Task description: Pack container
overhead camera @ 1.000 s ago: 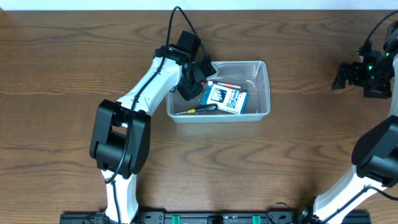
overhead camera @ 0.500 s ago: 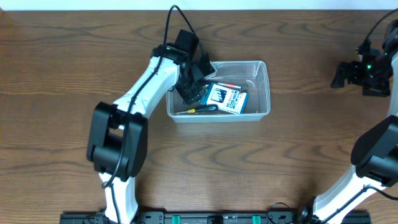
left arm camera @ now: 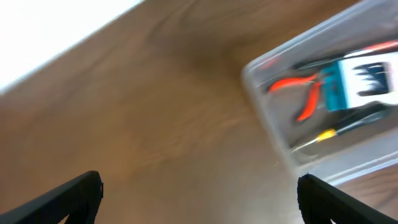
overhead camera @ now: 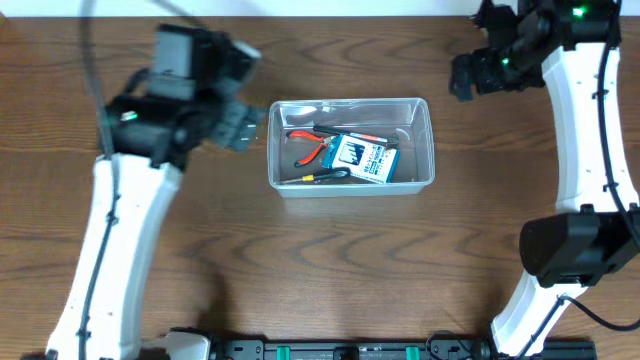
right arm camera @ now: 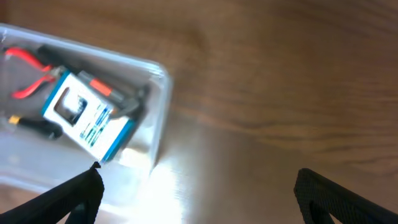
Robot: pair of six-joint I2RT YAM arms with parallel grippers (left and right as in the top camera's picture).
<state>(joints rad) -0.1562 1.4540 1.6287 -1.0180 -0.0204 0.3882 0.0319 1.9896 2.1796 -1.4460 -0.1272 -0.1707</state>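
Note:
The clear plastic container (overhead camera: 428,140) stands at the table's middle back. Inside lie red-handled pliers (overhead camera: 308,148), a blue-and-white box (overhead camera: 362,158), a yellow-tipped tool (overhead camera: 325,175) and a red-and-black tool (overhead camera: 350,133). My left gripper (overhead camera: 245,125) is open and empty, just left of the container, raised above the table. My right gripper (overhead camera: 465,78) is open and empty, to the container's upper right. The container also shows in the left wrist view (left arm camera: 261,106) and the right wrist view (right arm camera: 163,99), with the pliers (left arm camera: 301,93) and the box (right arm camera: 87,118) inside.
Bare brown wooden table (overhead camera: 350,260) surrounds the container. The table's back edge (overhead camera: 360,12) runs close behind the container and both grippers. A black rail (overhead camera: 340,350) lies along the front edge.
My left gripper has pulled out of the container and swung left, leaving the pliers inside. My right arm has moved left from the far right edge toward the container's upper right.

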